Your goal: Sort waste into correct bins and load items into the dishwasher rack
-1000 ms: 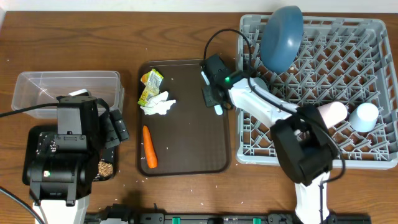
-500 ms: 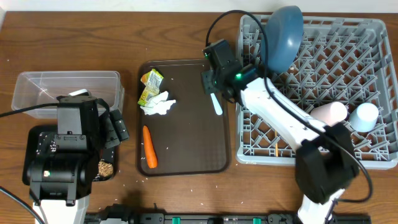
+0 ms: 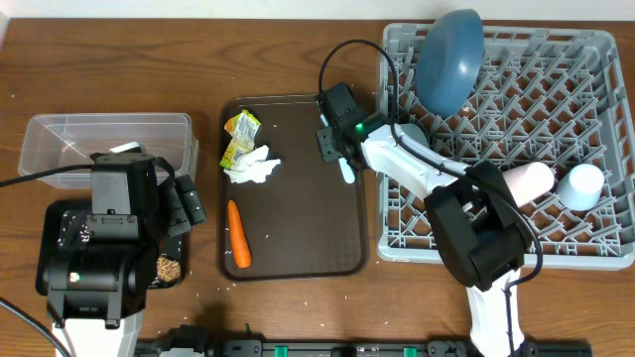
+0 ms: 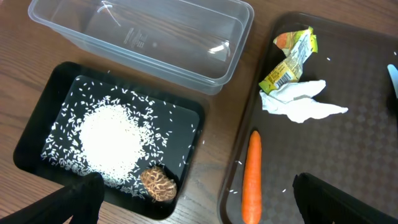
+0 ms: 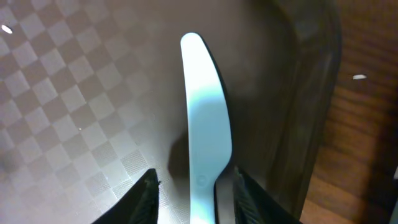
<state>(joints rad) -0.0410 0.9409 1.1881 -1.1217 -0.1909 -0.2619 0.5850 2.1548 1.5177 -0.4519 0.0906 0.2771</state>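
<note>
Now, right end effector [image 5: 196,183] open, 2 fingers [image 5: 142,200] astride light blue utensil [image 5: 205,124]; utensil flat on brown tray [image 5: 74,93]

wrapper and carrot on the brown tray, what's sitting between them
The crumpled white tissue, touching the wrapper, clear of the carrot; seen in the overhead and left wrist views.
</note>
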